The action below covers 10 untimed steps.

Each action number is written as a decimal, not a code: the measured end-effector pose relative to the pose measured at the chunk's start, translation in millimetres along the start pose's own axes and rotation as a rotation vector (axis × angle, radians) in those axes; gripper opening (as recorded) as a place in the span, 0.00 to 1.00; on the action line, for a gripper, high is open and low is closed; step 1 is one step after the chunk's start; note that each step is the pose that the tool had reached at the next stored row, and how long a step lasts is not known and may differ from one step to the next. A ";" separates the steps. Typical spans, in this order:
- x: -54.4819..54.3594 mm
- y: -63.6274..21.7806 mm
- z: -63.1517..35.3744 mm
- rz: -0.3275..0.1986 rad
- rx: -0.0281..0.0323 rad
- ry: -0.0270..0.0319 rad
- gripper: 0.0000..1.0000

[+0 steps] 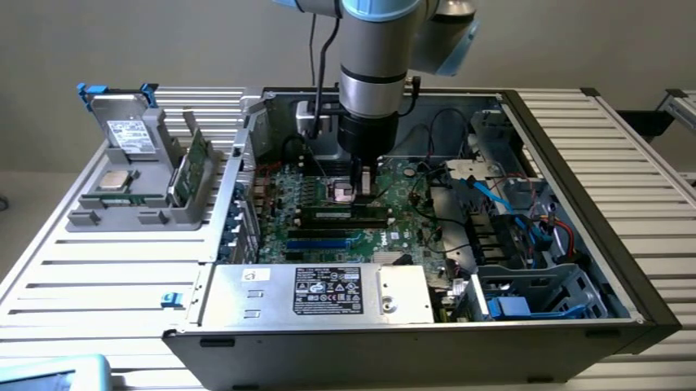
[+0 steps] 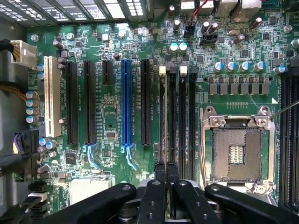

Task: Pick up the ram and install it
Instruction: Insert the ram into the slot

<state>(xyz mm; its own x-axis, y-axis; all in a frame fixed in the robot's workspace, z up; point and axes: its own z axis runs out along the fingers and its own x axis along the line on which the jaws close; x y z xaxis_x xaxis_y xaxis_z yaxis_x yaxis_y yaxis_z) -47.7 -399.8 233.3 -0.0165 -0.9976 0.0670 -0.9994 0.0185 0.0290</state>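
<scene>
Four black memory slots (image 2: 183, 121) run side by side on the green motherboard (image 2: 110, 107). A long blue expansion slot (image 2: 126, 102) hems them on one side and the empty, metal-framed processor socket (image 2: 237, 151) on the other. In the exterior view the open black computer case (image 1: 549, 159) leaves free room straight above the board. Lower down the space is tight: the silver, labelled power-supply box (image 1: 315, 292) lies along the near edge, and looped black cables (image 1: 446, 130) and blue cables (image 1: 495, 195) crowd the exterior view's right.

The long, thin green ram stick (image 1: 345, 213) (image 2: 165, 121) stands on edge along the memory slot nearest the blue one, and from the wrist it reads as a narrow strip. The black gripper (image 1: 366, 194) (image 2: 167, 171) is clenched on it. Its fingertips (image 2: 160, 170) pinch the upper edge toward the end at the exterior view's right. Whether the stick is fully seated cannot be told.

The arm's silver and black wrist column (image 1: 370, 90) hangs plumb from a blue-capped joint (image 1: 381, 10), pointing straight down into the case. Well apart, on the slatted table (image 1: 98, 269), a grey holder (image 1: 130, 213) carries a boxy grey drive (image 1: 129, 134), a square silver chip (image 1: 114, 181) and another green board (image 1: 196, 167) on edge.
</scene>
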 end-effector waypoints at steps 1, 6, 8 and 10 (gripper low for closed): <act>0.0 0.0 0.0 -0.001 0.0011 0.0001 0.13; 1.2 0.4 -0.1 -0.003 0.0023 0.0005 0.13; 1.4 0.7 0.0 -0.003 0.0031 0.0004 0.13; 1.4 1.1 0.1 -0.003 0.0047 0.0003 0.13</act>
<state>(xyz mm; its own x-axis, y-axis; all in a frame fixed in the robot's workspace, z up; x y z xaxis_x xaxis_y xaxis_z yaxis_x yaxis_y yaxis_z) -48.9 -401.1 233.3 -0.0132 -0.9977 0.0672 -0.9996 0.0149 0.0245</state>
